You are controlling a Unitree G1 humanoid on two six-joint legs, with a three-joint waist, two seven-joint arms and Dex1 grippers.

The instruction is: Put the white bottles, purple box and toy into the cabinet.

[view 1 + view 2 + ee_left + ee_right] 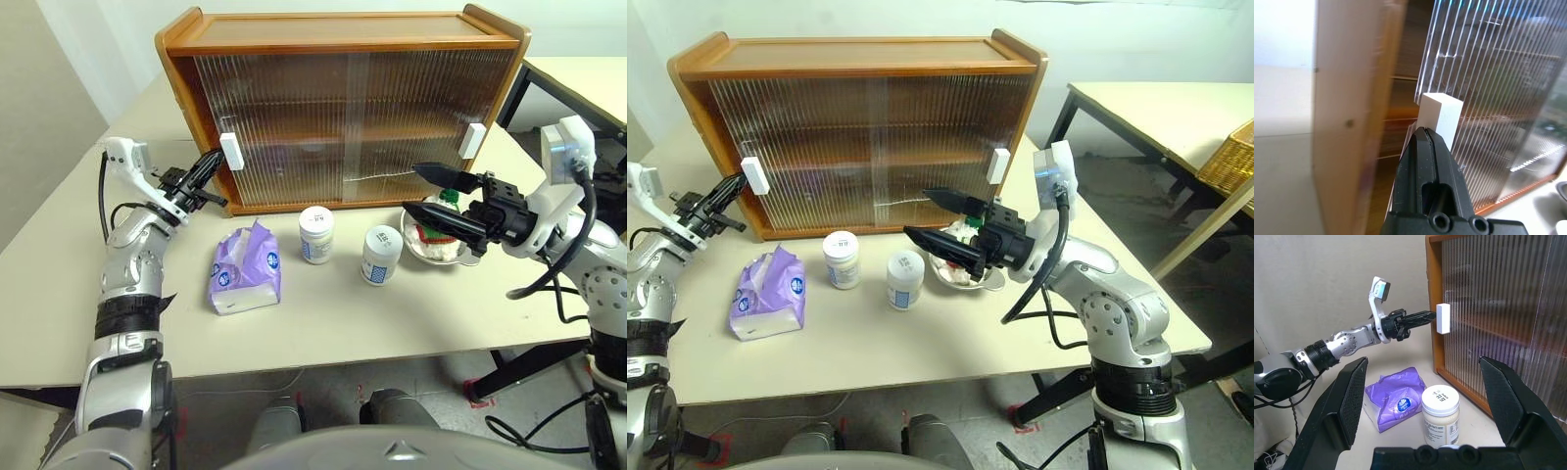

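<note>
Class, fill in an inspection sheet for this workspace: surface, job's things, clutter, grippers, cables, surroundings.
Surface: beige table.
Job's things: cabinet, left door slightly open; purple box, two white bottles and toy in its bowl, all on the table outside.
Clutter: nothing seen.
Grippers: left gripper shut, tips at the left white handle; right gripper open, holding nothing.
Cables: black cable on the right arm.
Surroundings: second table, wicker basket.

My arms are silver-grey metal with black joint bands; each black two-fingered claw, left claw (209, 163) and right claw (423, 191), carries a white camera block and looping black cables.
</note>
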